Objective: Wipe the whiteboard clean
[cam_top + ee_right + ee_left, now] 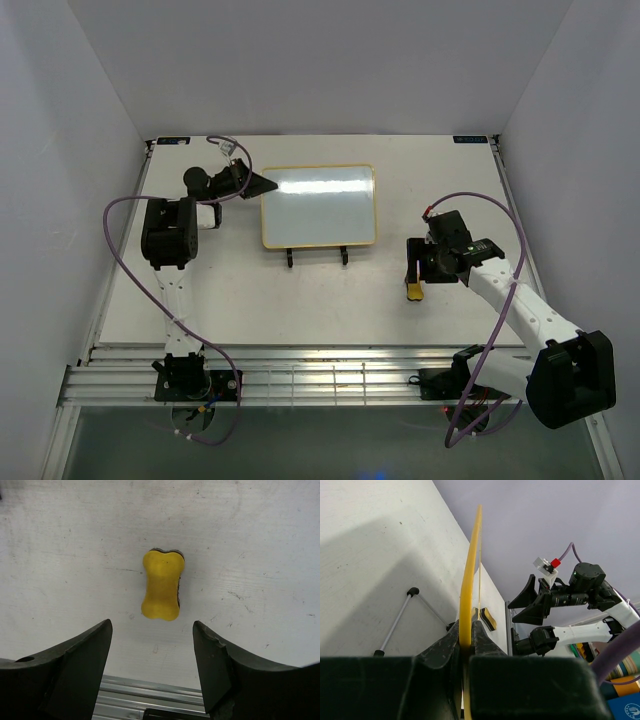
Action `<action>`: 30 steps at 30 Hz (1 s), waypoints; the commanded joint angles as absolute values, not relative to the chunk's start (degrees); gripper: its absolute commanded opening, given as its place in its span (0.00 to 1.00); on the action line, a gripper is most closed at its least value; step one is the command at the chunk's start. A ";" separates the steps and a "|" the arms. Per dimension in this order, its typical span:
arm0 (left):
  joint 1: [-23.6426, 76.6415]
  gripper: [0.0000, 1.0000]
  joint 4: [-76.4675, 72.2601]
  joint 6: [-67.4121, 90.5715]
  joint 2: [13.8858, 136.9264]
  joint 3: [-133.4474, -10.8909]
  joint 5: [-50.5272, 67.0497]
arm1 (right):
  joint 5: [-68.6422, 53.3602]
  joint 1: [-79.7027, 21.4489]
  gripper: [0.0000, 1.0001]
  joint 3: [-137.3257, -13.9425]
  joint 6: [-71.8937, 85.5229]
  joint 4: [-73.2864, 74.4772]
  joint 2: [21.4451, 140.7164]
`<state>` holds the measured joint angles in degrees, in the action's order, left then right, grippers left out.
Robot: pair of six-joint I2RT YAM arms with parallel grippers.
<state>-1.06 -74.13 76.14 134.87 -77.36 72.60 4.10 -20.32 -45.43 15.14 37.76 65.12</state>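
Over the table [330, 300], left gripper [466, 630] pinches the whiteboard [318, 205] edge — right gripper [152, 625] gapes above the eraser [161, 585].

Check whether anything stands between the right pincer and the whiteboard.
Nothing visible does. Only bare table separates the open right pincer from the whiteboard. The yellow eraser lies beneath that pincer, off the path; the left pincer clamps the board's opposite edge.

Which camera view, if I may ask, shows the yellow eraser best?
The right wrist view: the eraser lies centred, its whole yellow top visible. The top view shows a tiny speck; the left wrist view, a sliver beside the whiteboard.
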 commanded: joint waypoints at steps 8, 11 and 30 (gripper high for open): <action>-2.37 0.00 -91.14 69.79 130.96 -75.15 74.98 | 2.90 -20.21 0.72 -45.53 13.89 37.00 64.16; -2.46 0.00 -91.32 65.66 128.94 -72.69 74.09 | 2.73 -20.21 0.72 -45.53 13.80 37.00 64.07; -2.99 0.00 -93.78 61.00 128.41 -69.26 78.66 | 1.93 -20.30 0.72 -45.09 13.54 36.39 62.76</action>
